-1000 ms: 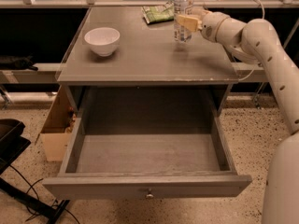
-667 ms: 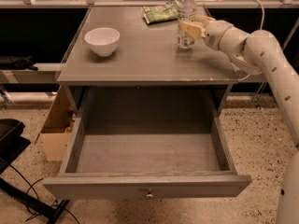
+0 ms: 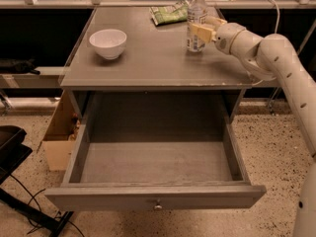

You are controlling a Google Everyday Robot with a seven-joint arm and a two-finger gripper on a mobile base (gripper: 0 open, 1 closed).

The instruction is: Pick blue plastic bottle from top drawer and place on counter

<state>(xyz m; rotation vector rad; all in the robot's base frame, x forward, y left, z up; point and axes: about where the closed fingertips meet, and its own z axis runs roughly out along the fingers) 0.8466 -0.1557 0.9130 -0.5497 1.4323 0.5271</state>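
Barely anything's moved since a moment ago: fingers now opening round the blue plastic bottle, gripper coming in from its right. Bottle's standing upright on the counter, just by the green packet. Top drawer hangs open below.

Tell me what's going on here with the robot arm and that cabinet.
The robot's arm reaches over the counter, its gripper at the blue plastic bottle, which stands upright near the right edge. The top drawer below is pulled open, the bottle already out of it. A white bowl and a green snack packet also sit on the counter.
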